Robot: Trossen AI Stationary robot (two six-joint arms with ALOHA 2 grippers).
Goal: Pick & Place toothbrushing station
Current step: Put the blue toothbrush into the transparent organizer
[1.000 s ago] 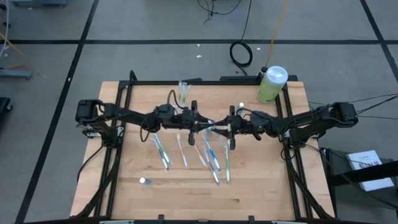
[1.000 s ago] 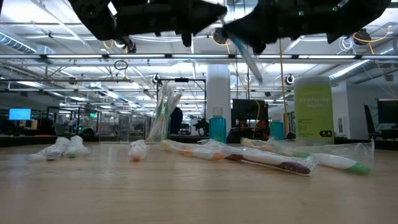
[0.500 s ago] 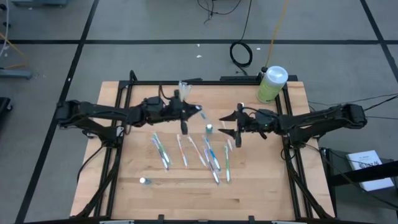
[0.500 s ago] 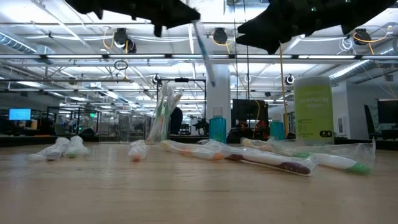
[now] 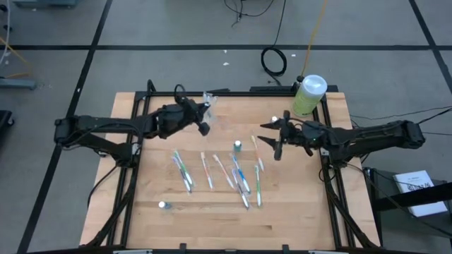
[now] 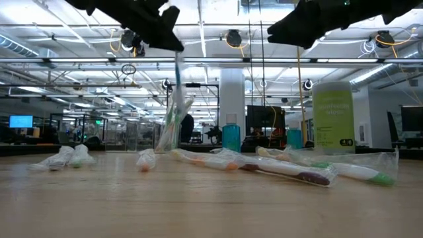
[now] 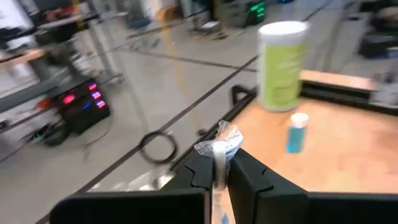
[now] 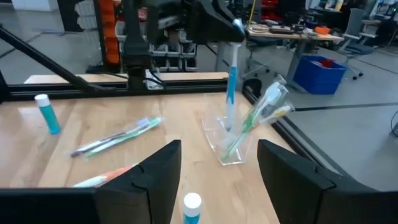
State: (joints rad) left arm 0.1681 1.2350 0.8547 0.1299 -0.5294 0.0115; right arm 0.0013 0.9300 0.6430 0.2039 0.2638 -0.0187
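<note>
While the left gripper (image 5: 203, 121) hangs over the far edge of the table (image 5: 296, 219), its fingers pinch a blue-handled toothbrush (image 8: 232, 81) upright, its lower end at the mouth of the toothbrushing station (image 8: 233, 140), possibly already dipping in. That clear holder stands near the table's far edge, left of centre in the high view, and already carries at least two wrapped toothbrushes (image 8: 258, 118) leaning inside it (green and white, as far as the right wrist view tells). The right gripper (image 5: 277, 138) hovers empty above the table's right half, fingers spread apart, with a small blue tube (image 5: 238, 146) standing upright just beside it. By my reading, the job is only partly done: at least two brushes are stowed, another is on the point of going in, and a row of wrapped toothbrushes (image 5: 215, 173) lies on the table toward its middle, waiting to be picked up. A big green bottle (image 5: 308, 95) stands at the far right corner, untouched.
</note>
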